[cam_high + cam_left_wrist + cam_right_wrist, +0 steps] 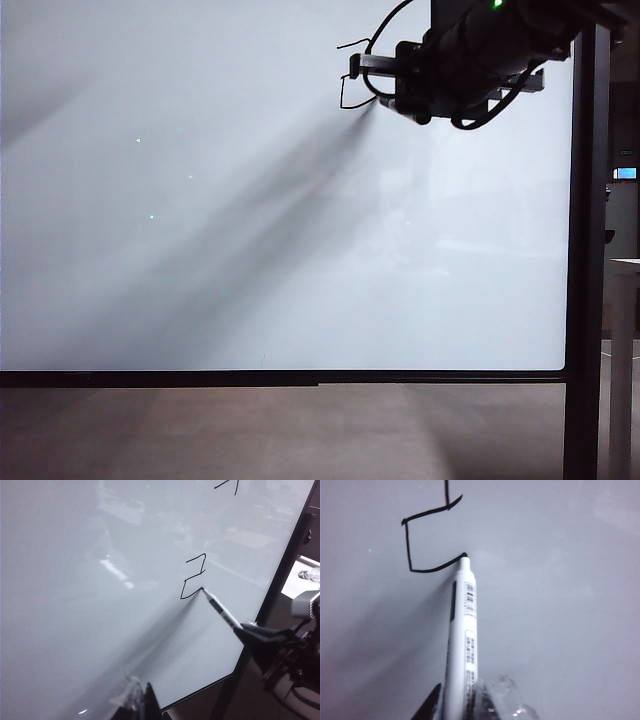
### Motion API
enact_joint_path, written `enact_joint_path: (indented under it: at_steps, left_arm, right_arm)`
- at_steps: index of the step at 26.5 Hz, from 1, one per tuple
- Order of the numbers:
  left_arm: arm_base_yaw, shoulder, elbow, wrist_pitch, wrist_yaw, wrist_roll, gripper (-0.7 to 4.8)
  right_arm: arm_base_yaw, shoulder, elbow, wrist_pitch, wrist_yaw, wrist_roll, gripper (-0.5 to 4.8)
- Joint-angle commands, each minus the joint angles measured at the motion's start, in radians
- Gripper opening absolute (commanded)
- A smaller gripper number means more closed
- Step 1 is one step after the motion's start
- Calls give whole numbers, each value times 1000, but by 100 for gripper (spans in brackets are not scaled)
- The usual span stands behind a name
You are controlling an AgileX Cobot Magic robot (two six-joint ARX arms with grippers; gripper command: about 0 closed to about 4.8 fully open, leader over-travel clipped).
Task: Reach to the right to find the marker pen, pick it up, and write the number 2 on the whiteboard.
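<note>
You've got the right gripper fingers clamped on the slim white marker pen, tip touching the glossy white black-framed whiteboard at the tail of the boxy black number 2. Left gripper sits near the whiteboard's lower edge, can't tell its fingers.

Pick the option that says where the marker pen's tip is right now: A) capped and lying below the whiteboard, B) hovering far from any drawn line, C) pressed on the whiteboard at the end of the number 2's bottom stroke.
C: in the right wrist view the marker pen, gripped in the right gripper, has its tip on the whiteboard at the tail of the number 2.
</note>
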Motion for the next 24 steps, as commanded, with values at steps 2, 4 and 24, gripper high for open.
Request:
enact_joint_path:
  at_steps: [2, 4, 24]
  left_arm:
    - [-1, -1, 4, 6, 5, 0, -5]
    - [-1, -1, 4, 6, 5, 0, -5]
    - [-1, -1, 4, 7, 2, 0, -5]
  right_arm:
    - [3, -64, 8, -10, 35, 7, 40]
    - [3, -91, 8, -43, 35, 7, 40]
    - [2, -446, 8, -336, 50, 6, 40]
